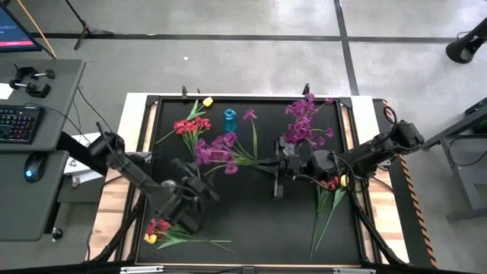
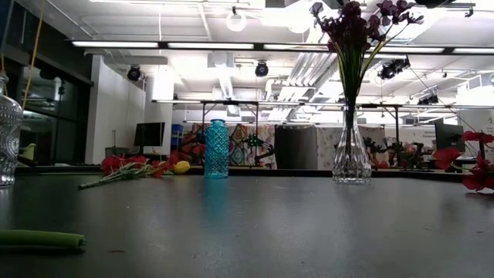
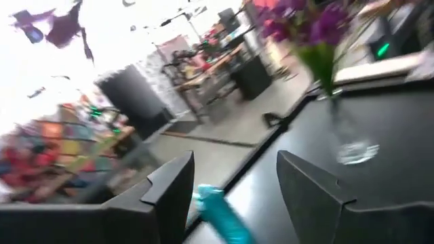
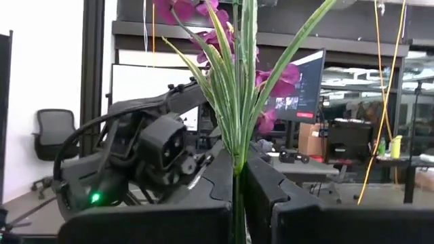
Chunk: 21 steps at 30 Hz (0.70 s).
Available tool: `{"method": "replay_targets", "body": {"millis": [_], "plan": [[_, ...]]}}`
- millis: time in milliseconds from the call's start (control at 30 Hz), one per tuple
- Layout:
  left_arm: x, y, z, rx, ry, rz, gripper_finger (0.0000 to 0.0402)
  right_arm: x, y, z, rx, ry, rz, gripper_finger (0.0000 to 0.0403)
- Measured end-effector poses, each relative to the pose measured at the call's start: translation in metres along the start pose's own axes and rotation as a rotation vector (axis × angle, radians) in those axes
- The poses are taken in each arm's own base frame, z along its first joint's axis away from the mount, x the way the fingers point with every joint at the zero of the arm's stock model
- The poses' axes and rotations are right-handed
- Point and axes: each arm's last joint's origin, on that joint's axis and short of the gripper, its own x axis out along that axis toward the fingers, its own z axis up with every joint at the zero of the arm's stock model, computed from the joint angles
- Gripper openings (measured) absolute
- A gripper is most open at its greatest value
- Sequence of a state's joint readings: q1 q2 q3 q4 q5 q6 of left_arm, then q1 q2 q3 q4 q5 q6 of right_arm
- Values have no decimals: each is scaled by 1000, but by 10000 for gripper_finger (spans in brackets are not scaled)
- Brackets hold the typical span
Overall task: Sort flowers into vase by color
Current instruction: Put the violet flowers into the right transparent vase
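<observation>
My right gripper (image 1: 272,162) (image 4: 237,203) is shut on a purple flower (image 1: 218,152) at mid-table, beside the clear vase (image 1: 293,141) (image 2: 351,158) that holds several purple flowers (image 1: 304,118). My left gripper (image 1: 196,181) (image 3: 234,183) is open and empty, just near of the held blossoms. A small blue vase (image 1: 230,119) (image 2: 216,149) stands at the far middle. Red flowers with a yellow bud (image 1: 190,124) (image 2: 127,166) lie flat to its left. More red and yellow flowers lie at the near left (image 1: 158,228) and under the right arm (image 1: 335,183). My right gripper pinches the purple flower's green stem (image 4: 237,169) between its two fingers (image 4: 217,183), below the leaves and blossoms. The fingers come level from the table's right and lie along the stem. The blossoms (image 1: 218,152) point toward the table's left. The low view shows none of it on the table.
The black mat has a raised frame (image 1: 152,103) all round. A desk with keyboard and mouse (image 1: 19,125) stands left of the table. A green stem end (image 2: 38,239) lies close to the low camera. Bare mat shows at the near middle (image 1: 259,228).
</observation>
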State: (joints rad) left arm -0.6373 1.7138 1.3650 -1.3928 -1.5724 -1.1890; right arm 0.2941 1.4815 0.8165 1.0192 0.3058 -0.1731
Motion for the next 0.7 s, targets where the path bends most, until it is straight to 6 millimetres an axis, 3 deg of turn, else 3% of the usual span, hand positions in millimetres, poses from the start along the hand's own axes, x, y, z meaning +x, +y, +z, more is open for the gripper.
{"method": "replay_targets", "body": {"millis": [200,300,467,567,700], "plan": [[44,3,2,202,182,58,170,-4,-1,14,-21,-33,1,0],[66,-2,0,340,317,-8,152,-8,-1,24,-55,-43,8,0],[109,-21,9,507,409,-410,130,-15,-2,40,-70,-54,17,0],[131,-27,17,463,320,-749,125,-20,-1,46,-68,-48,27,0],[150,-26,19,267,259,-1137,124,-27,2,57,-76,-44,27,0]]}}
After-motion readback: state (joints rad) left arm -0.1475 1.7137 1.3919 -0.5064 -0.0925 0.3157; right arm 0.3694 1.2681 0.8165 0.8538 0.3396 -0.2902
